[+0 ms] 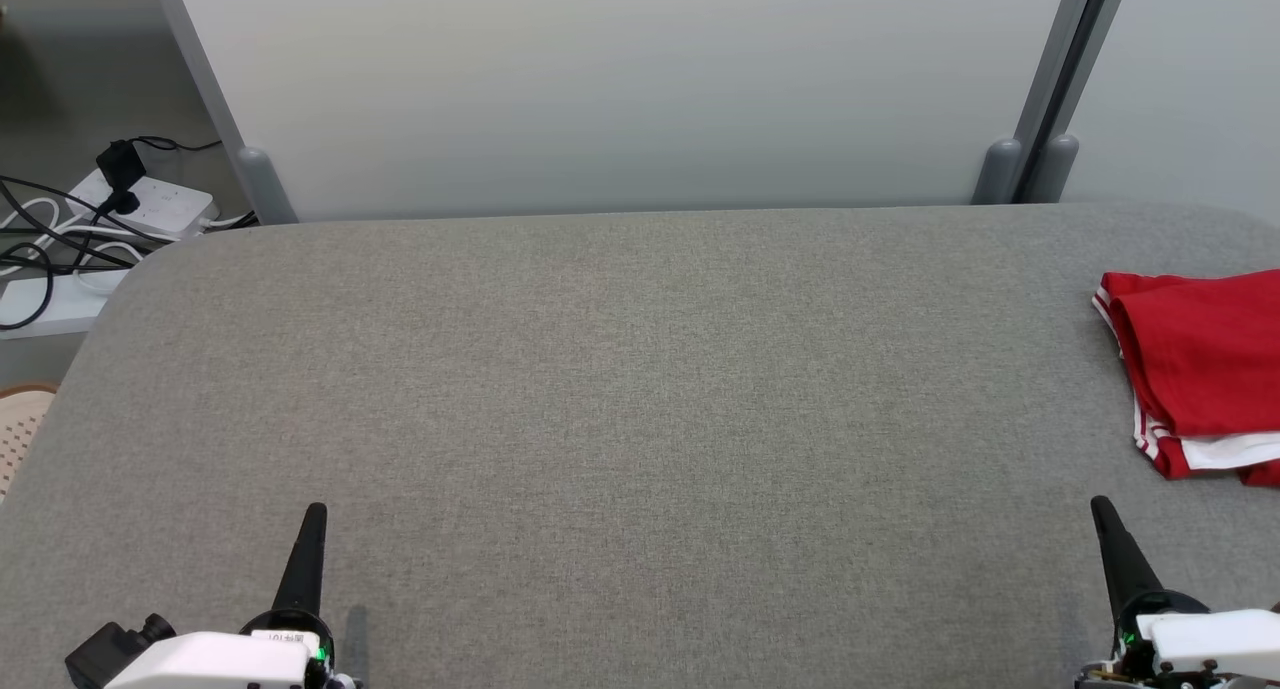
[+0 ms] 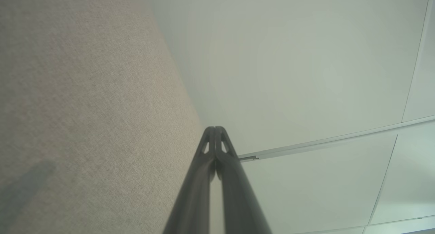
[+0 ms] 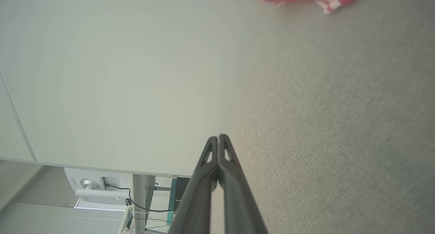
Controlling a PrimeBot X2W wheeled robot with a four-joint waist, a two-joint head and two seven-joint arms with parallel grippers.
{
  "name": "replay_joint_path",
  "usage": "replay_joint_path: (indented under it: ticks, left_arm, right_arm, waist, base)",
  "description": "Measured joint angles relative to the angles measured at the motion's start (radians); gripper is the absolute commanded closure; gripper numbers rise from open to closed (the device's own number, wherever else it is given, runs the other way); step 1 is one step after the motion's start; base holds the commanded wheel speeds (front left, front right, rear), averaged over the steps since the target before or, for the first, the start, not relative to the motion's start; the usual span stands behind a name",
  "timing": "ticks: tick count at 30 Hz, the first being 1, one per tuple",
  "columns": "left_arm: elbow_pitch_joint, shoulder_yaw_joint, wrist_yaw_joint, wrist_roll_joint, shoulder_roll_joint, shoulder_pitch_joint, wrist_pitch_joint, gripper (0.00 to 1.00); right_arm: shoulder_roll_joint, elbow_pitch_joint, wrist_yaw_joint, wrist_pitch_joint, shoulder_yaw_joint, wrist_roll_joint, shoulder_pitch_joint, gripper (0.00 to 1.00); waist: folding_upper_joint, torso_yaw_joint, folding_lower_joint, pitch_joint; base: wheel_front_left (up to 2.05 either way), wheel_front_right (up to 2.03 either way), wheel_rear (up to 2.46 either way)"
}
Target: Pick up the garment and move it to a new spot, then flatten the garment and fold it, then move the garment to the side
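Lying as a flat, folded bundle, the red cloth garment with white stripes (image 1: 1200, 359) is ahead of the right claw (image 1: 1100, 504) and a little to its right side, well apart from the tips. One part of it goes past the border of the head view. No claw touches it. It rests on the wide grey fabric-covered tabletop (image 1: 600, 389).

The right claw is fully closed, its two long dark fingers pressed together, and it has hold of nothing. It points forward over the near edge of the tabletop. The left claw (image 1: 316, 511) is far to the left of the right one. It is closed in the same way and is also empty.

Beyond both claws, a pale white partition panel (image 1: 620, 89) stands at the far edge of the tabletop. Ahead of the left claw and further left, a white power strip with black cables (image 1: 150, 204) lies past the tabletop corner.
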Motion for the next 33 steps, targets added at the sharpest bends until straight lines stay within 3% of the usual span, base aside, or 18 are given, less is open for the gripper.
replay_joint_path:
  ticks: [16, 33]
  left_arm:
    - [0.028, 0.03, -0.017, -0.236, -0.001, -0.052, 0.061, 1.0]
    - [0.029, 0.035, -0.018, -0.243, -0.002, -0.063, 0.066, 1.0]
  right_arm:
    - [-0.001, 0.03, 0.0, 0.055, -0.031, 0.222, -0.056, 1.0]
    - [-0.001, 0.032, 0.0, 0.063, -0.042, 0.232, -0.057, 1.0]
  waist:
    - [0.0, -0.001, 0.0, 0.014]
    - [0.0, -0.001, 0.0, 0.014]
  base:
    - [0.0, 0.0, 0.0]
    - [0.0, 0.0, 0.0]
